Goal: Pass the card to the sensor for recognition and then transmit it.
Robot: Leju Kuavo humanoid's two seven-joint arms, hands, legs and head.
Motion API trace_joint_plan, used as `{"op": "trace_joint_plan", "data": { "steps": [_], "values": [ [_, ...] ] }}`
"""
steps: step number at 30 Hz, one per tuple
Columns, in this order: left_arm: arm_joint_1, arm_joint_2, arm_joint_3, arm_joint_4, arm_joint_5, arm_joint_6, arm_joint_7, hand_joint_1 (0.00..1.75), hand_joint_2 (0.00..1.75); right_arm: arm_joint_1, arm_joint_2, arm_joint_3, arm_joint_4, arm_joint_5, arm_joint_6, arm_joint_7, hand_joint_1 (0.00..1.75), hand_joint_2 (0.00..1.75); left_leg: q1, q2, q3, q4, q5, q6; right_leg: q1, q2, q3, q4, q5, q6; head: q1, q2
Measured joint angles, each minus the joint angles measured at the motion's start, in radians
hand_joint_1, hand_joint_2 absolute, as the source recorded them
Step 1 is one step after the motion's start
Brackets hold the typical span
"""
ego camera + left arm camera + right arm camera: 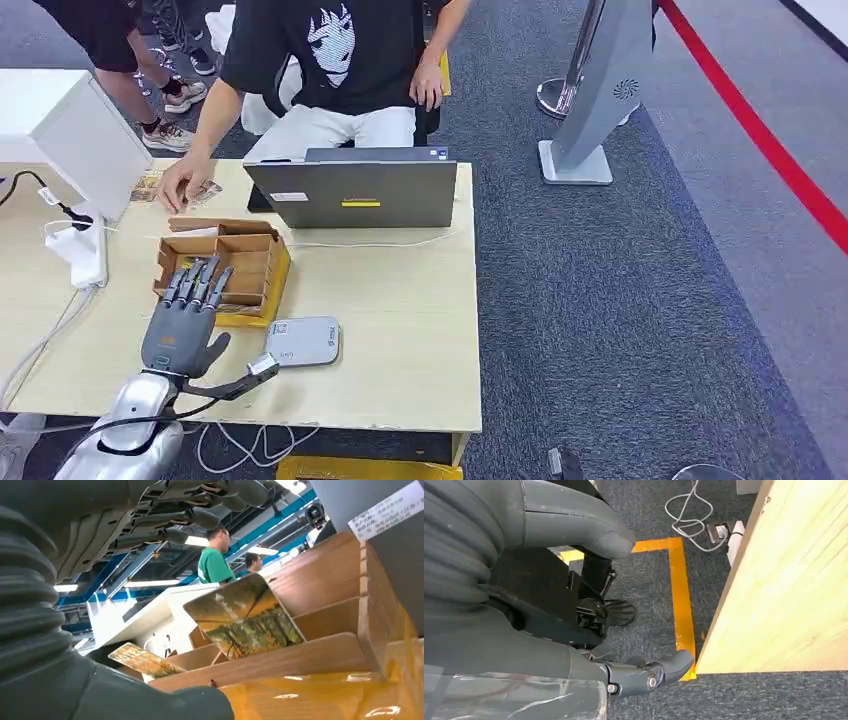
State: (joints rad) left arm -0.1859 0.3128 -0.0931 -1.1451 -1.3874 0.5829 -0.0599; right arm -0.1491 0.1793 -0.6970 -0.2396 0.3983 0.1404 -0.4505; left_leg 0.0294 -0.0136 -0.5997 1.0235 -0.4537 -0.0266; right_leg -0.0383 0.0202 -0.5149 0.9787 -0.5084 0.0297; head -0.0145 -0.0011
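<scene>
The robot's left hand (185, 325) hovers flat above the near edge of a cardboard box (225, 268) with partitions inside, which stands on the light wooden table (400, 330). Its fingers (200, 282) are stretched forward and a little apart, the thumb is out to the side, and it holds nothing. From the left wrist camera I see two cards in the box – one card (245, 617) with a yellow-green landscape picture leans tilted in a compartment, and a second card (142, 660) of the same kind leans in another compartment further along. The hand does not touch either of them. Just beside the box, on the side nearer to the robot, lies a small grey sensor (303, 342) with rounded corners, flat on the table. Behind the box stands a grey laptop (355, 190), its back to the robot, and a thin white cable (370, 243) runs along the table in front of it. A person in a black T-shirt (335, 50) sits behind the laptop and rests one hand (185, 185) on the table near some more cards. At the left stands a white box-like cabinet. The right hand (574, 605) hangs beside the table's edge, above the dark carpet with yellow tape (681, 595) – its fingers are loosely apart and hold nothing.
</scene>
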Motion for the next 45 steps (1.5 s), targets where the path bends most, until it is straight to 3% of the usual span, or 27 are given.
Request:
{"op": "trace_joint_plan", "data": {
  "steps": [5,14,15,16,26,34,41,45],
  "values": [
    [-0.066,-0.006,0.009,0.086,0.049,0.003,-0.029,0.0,1.75,-0.001,0.001,0.004,0.0,-0.002,0.0,0.003,0.0,1.75,0.0,0.0,0.0,0.0,0.0,0.0,0.0,0.0,0.0,0.0,0.0,0.0,0.0,0.0],
    [-0.102,-0.009,0.018,0.132,0.057,0.003,-0.035,0.0,1.75,-0.002,0.005,0.004,0.0,-0.004,0.0,0.003,0.0,1.75,0.0,0.0,0.0,0.0,0.0,0.0,0.0,0.0,0.0,0.0,0.0,0.0,0.0,0.0],
    [-0.103,-0.01,0.018,0.135,0.058,0.003,-0.035,0.24,1.75,-0.002,0.006,0.004,0.0,-0.004,0.0,0.003,0.0,1.75,0.0,0.0,0.0,0.0,0.0,0.0,0.0,0.0,0.0,0.0,0.0,0.0,0.0,0.0],
    [-0.103,-0.01,0.018,0.138,0.058,0.003,-0.035,1.75,1.75,-0.002,0.006,0.004,0.0,-0.004,0.0,0.003,0.0,1.75,0.0,0.0,0.0,0.0,0.0,0.0,0.0,0.0,0.0,0.0,0.0,0.0,0.0,0.0],
    [-0.104,-0.013,0.021,0.14,0.082,-0.008,-0.053,1.75,1.75,-0.002,0.007,0.006,0.0,-0.012,0.0,0.003,0.0,1.75,0.0,0.0,0.0,0.0,0.0,0.0,0.0,0.0,0.0,0.0,0.0,0.0,0.0,0.0],
    [-0.116,-0.013,0.022,0.156,0.109,-0.002,-0.104,1.75,1.75,-0.004,0.007,0.018,0.0,-0.018,0.003,0.003,0.0,1.75,0.0,0.0,0.0,0.0,0.0,0.0,0.0,0.0,0.0,0.0,0.0,0.0,0.0,0.0],
    [-0.121,-0.013,0.022,0.163,0.113,0.0,-0.105,1.75,1.75,-0.004,0.007,0.024,0.0,-0.02,0.003,0.003,0.0,1.75,0.0,0.0,0.0,0.0,0.0,0.0,0.0,0.0,0.0,0.0,0.0,0.0,0.0,0.0],
    [-0.121,-0.013,0.023,0.162,0.142,0.032,-0.12,1.75,1.75,-0.004,0.007,0.026,0.0,-0.021,0.003,0.003,0.0,1.75,0.0,0.0,0.0,0.0,0.0,0.0,0.0,0.0,0.0,0.0,0.0,0.0,0.0,0.0]
  ]
}}
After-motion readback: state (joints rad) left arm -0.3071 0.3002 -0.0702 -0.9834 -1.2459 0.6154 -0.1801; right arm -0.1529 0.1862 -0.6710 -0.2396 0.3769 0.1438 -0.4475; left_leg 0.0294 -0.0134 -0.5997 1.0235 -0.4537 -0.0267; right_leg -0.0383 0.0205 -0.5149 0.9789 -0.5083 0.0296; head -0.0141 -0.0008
